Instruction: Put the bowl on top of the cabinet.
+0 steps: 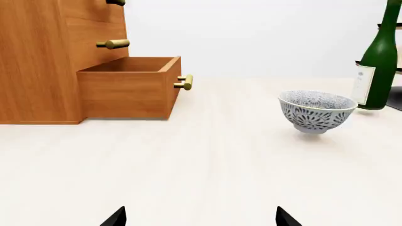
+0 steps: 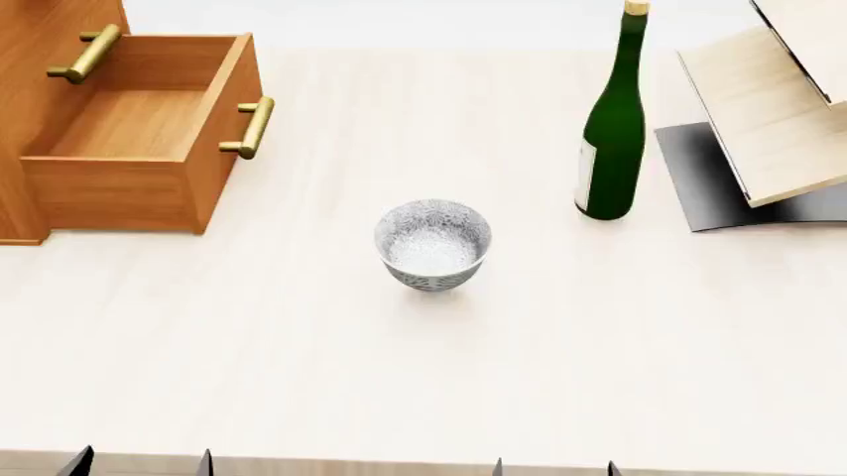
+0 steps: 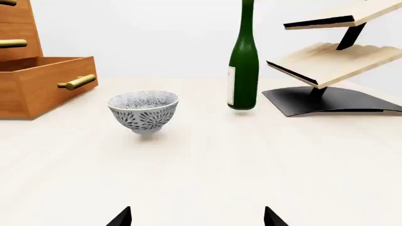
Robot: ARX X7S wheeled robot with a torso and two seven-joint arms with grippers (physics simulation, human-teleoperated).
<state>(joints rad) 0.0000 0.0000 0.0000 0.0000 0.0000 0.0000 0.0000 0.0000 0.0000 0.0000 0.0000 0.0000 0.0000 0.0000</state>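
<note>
The small white bowl (image 2: 433,245) with grey speckles stands upright mid-table, also seen in the left wrist view (image 1: 317,111) and right wrist view (image 3: 144,112). The orange-brown cabinet (image 2: 40,40) stands at the far left with its bottom drawer (image 2: 126,129) pulled open; its top is out of view. My left gripper (image 2: 142,463) and right gripper (image 2: 554,467) sit at the near table edge, both open and empty, well short of the bowl. Only their black fingertips (image 1: 116,217) (image 3: 122,217) show in the wrist views.
A tall green bottle (image 2: 613,129) stands right of and beyond the bowl. A pale slatted rack on a dark base (image 2: 761,119) fills the far right. The open drawer's brass handle (image 2: 252,127) juts toward the table's middle.
</note>
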